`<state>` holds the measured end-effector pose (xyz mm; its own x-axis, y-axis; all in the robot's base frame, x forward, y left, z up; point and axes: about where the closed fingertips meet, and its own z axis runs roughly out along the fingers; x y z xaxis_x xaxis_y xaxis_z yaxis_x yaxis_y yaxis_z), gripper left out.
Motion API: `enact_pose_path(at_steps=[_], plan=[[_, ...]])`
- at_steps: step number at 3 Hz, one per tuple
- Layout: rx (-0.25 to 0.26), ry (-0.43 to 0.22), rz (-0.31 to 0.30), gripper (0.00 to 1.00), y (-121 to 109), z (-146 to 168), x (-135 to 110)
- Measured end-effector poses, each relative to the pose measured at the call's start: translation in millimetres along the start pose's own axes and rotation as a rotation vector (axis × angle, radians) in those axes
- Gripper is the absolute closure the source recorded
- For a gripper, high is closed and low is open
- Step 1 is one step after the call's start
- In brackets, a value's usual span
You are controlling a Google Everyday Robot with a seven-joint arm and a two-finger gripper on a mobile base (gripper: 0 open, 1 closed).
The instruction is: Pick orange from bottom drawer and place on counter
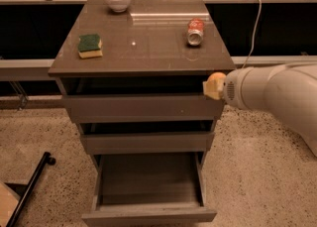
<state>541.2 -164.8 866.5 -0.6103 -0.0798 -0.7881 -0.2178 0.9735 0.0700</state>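
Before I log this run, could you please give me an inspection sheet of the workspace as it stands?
Surface: counter glossy, grey-brown, carrying three items.
Job's things: orange held in the air beside the counter's right front corner, not yet on it; bottom drawer open, nothing seen inside.
Clutter: sponge left, bowl at back, soda can lying on its side, right.
Grippers: gripper shut on the orange, just above counter level.
Cables: white cable hanging behind the right edge.
Surroundings: speckled floor; black pole lower left.
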Motion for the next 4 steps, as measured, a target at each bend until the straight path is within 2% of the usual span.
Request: enact_pose_path(at_steps=[1, 2, 3, 4], plan=[[-0.066, -0.069, -0.004, 1.00, -1, 0, -28], [-0.068, -0.075, -0.046, 1.00, 1, -2, -31], [-0.045, -0.105, -0.003, 1.00, -12, 5, -45], [-0.060, -0.167, 0.028, 1.00, -16, 26, -76]])
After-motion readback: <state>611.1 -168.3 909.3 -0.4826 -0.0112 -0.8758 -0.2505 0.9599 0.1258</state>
